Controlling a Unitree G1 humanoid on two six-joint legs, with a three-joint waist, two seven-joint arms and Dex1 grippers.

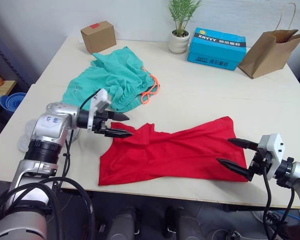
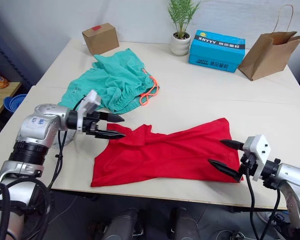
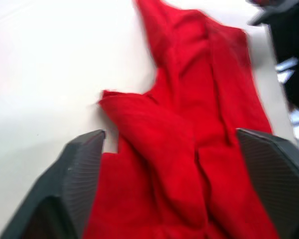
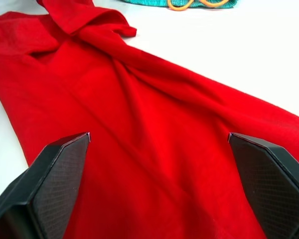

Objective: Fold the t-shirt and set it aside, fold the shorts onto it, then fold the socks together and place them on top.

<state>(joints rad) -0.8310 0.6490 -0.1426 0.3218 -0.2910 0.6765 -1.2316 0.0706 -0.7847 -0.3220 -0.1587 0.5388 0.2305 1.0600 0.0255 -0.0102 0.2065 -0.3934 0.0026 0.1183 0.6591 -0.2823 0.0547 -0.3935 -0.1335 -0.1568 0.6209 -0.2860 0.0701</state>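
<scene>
Nearest, the plain bright red short-sleeved cotton t-shirt [image 1: 175, 152] lies rumpled along the pale wooden table [image 1: 210, 90]'s front edge; the right gripper [image 1: 236, 158] gapes empty at its right end, the left gripper [image 1: 121, 125] spread empty at its bunched left end, seemingly both poised to take opposite ends for folding; behind lie the crumpled teal-green soft fabric shorts [image 1: 115, 80] with orange-coral drawstring, awaiting their turn.
</scene>
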